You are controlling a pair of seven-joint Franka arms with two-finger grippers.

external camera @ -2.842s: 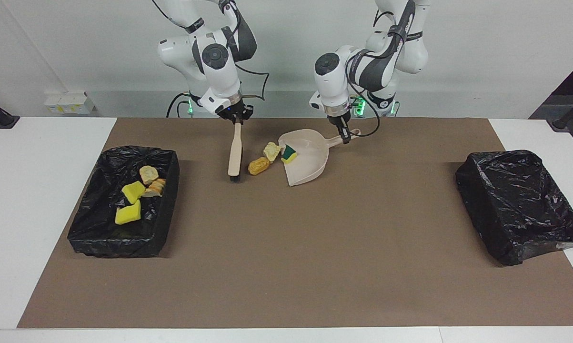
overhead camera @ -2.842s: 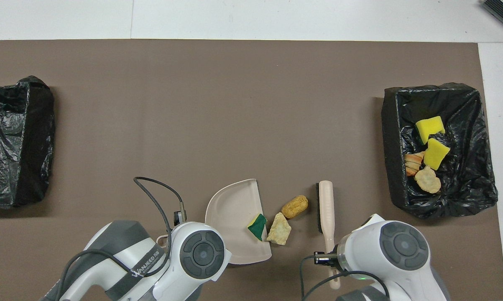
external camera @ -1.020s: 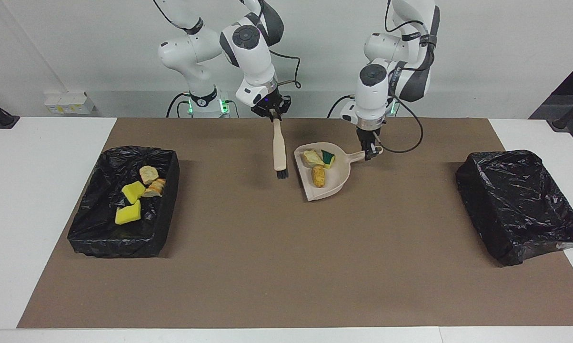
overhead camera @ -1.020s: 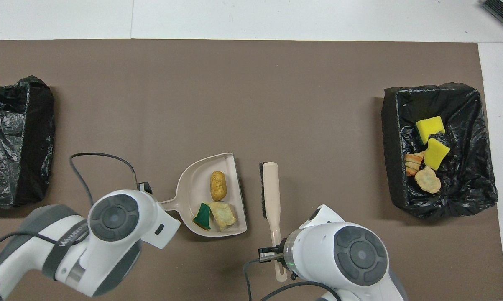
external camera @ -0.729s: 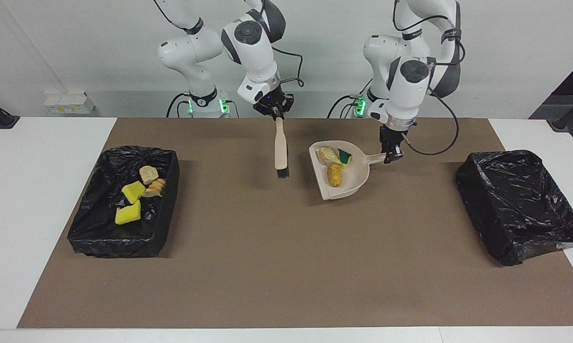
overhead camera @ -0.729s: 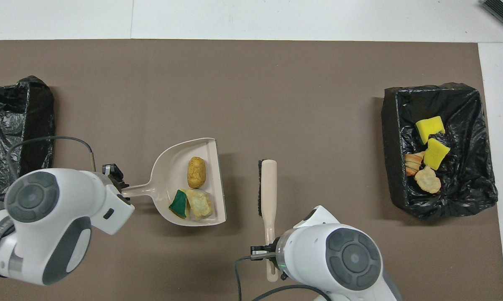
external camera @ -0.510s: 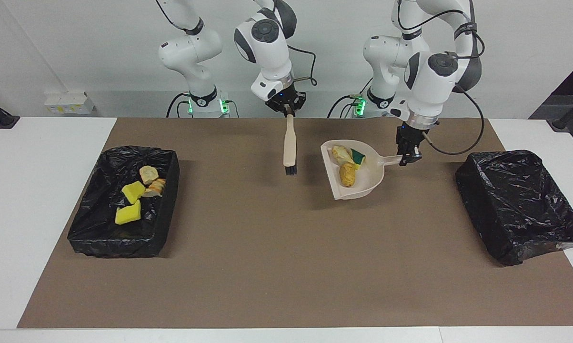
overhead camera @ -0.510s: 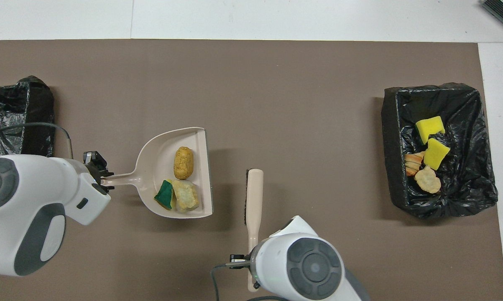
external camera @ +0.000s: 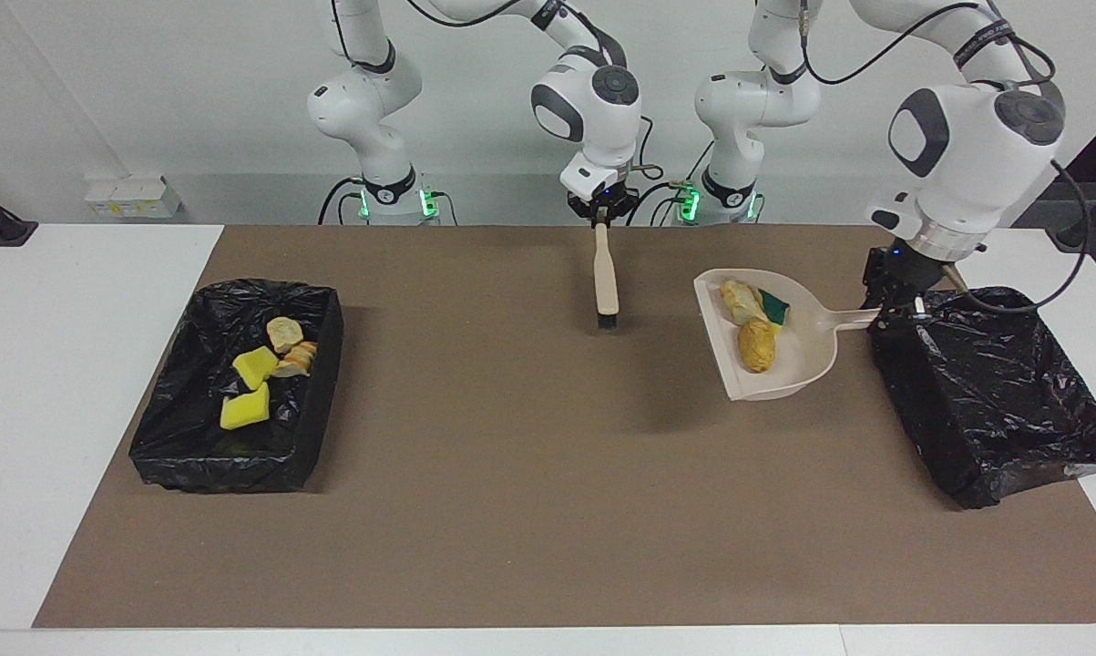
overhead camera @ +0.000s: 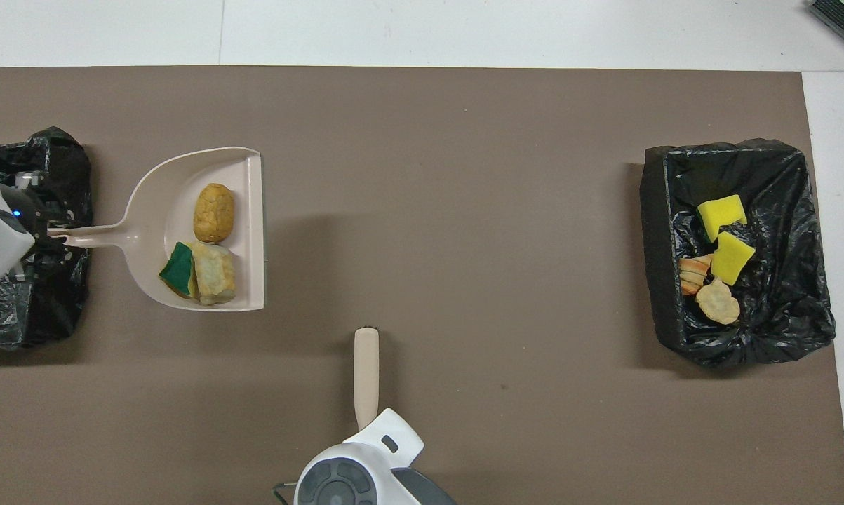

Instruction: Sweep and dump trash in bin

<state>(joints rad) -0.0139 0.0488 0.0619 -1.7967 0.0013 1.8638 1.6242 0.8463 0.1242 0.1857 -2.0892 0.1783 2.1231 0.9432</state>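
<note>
Right now my left gripper (external camera: 894, 305) clamps the dustpan (external camera: 789, 360) handle over the bin (external camera: 994, 392) edge, trash (external camera: 755, 344) aboard, my right gripper (external camera: 601, 217) clenching the brush (external camera: 606, 282) — tip too early and lumps roll onto the mat (external camera: 511, 474).

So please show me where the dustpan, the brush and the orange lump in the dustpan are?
dustpan (external camera: 807, 360): facing view, bare floor of the pan.
brush (external camera: 606, 278): facing view, middle of the beige handle.
orange lump (overhead camera: 213, 212): overhead view, centre of the lump.
</note>
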